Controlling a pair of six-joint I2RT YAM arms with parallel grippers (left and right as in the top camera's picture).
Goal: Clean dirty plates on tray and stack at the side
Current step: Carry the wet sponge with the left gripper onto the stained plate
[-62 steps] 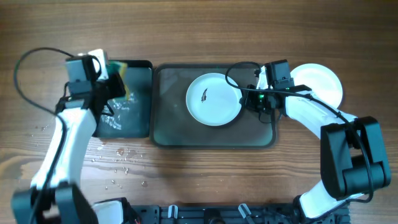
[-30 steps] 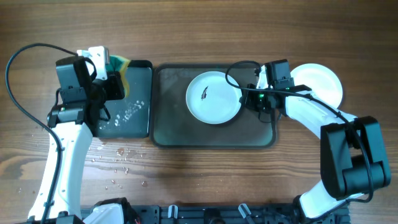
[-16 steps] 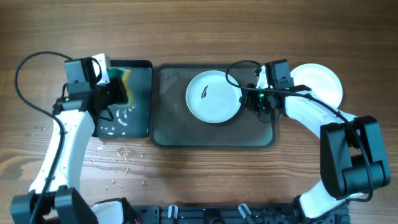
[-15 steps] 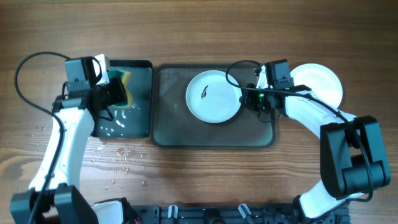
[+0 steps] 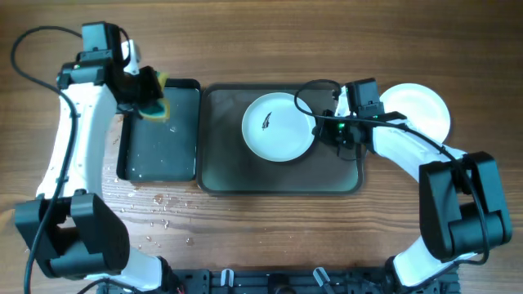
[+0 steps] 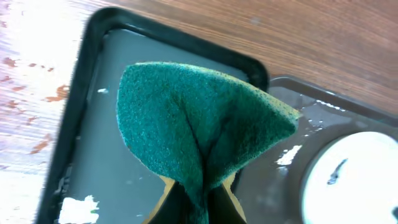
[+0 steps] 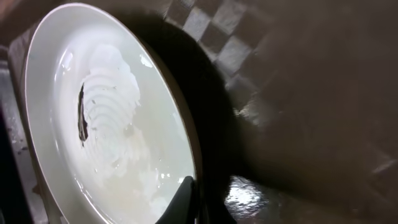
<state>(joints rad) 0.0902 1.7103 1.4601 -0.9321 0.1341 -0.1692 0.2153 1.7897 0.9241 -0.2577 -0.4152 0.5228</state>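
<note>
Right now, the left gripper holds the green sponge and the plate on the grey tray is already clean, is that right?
No: the plate on the grey tray is dirty, with a dark smudge near its centre, as the overhead view shows. The left gripper does hold the green sponge.

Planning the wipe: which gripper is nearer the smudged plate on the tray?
Right. The right gripper clamps the right rim of the plate; the left gripper holds a green sponge over the black tray, well left of the plate.
</note>
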